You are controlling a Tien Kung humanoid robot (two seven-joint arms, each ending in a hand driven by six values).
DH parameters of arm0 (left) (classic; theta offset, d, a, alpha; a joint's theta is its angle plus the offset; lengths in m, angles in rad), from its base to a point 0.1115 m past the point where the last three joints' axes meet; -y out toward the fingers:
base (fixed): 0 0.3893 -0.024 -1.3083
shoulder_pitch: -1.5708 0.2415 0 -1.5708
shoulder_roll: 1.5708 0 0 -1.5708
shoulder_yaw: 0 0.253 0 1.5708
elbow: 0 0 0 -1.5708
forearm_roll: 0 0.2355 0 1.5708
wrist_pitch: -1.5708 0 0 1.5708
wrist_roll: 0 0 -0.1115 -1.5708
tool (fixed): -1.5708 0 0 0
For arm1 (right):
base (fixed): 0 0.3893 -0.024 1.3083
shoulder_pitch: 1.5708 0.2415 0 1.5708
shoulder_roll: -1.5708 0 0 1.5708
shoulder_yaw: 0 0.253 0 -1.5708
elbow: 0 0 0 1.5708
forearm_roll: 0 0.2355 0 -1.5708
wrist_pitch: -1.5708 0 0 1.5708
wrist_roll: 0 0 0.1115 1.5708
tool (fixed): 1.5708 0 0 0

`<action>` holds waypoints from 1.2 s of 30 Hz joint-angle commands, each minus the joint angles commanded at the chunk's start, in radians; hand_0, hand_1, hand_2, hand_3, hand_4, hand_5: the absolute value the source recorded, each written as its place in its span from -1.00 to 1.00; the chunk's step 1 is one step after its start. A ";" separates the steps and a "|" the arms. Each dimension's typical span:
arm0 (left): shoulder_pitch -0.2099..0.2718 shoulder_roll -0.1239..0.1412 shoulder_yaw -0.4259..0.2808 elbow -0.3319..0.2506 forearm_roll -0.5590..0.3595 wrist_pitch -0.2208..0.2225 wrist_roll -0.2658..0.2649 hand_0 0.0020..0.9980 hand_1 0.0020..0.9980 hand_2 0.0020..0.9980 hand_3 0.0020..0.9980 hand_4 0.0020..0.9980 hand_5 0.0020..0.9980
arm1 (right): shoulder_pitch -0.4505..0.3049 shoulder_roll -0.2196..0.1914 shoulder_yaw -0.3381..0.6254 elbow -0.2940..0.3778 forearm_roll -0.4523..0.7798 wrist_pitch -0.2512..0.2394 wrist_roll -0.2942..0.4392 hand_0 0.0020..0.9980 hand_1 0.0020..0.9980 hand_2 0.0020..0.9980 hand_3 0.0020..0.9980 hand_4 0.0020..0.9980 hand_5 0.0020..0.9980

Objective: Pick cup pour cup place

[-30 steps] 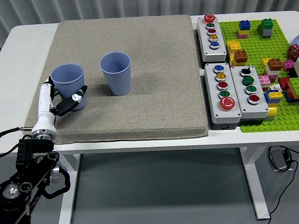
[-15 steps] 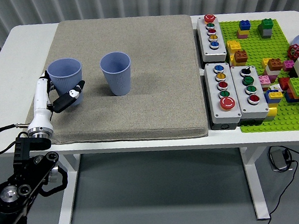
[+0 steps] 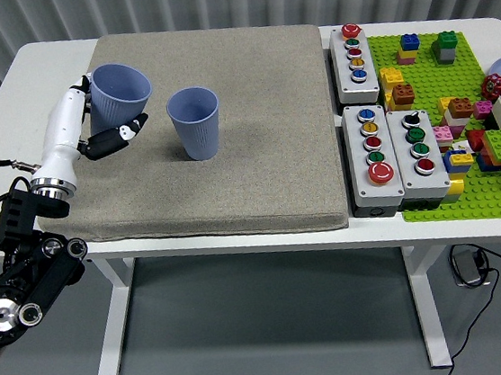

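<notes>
Over grey mat [image 3: 231, 172], left hand [image 3: 99, 132] grips tilted cup [image 3: 119, 92], seemingly lifted, beside 1 upright cup [image 3: 195, 121].

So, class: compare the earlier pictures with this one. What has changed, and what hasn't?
The left hand, shut on the left cup, has lifted it off the grey mat and tilted it toward the second cup. That cup, the button boxes and the bricks stayed put.

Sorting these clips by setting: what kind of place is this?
Probably a robotics test lab, not a home: a white table with a grey mat, push-button boxes and a green brick baseplate laid out as practice stations.
</notes>
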 joint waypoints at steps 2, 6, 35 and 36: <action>-0.011 0.009 0.005 -0.002 0.029 -0.016 0.013 -0.16 -0.09 -0.03 -0.03 0.48 -0.57 | 0.001 -0.001 -0.002 0.000 0.003 -0.001 0.001 0.34 0.12 -0.01 0.07 -0.90 -0.17; -0.038 0.028 0.026 0.000 0.083 -0.045 0.034 -0.18 -0.10 -0.04 -0.04 0.48 -0.57 | 0.003 -0.002 -0.003 -0.001 0.006 -0.001 0.002 0.34 0.12 -0.01 0.07 -0.90 -0.17; -0.204 0.094 0.167 0.054 0.319 -0.096 0.074 -0.13 -0.08 -0.03 -0.03 0.40 -0.70 | 0.015 -0.006 -0.019 -0.001 0.028 -0.008 0.004 0.34 0.12 -0.01 0.07 -0.90 -0.17; -0.206 0.095 0.169 0.054 0.320 -0.097 0.074 -0.13 -0.08 -0.03 -0.03 0.40 -0.70 | 0.015 -0.006 -0.019 -0.001 0.028 -0.008 0.004 0.34 0.12 -0.01 0.07 -0.90 -0.17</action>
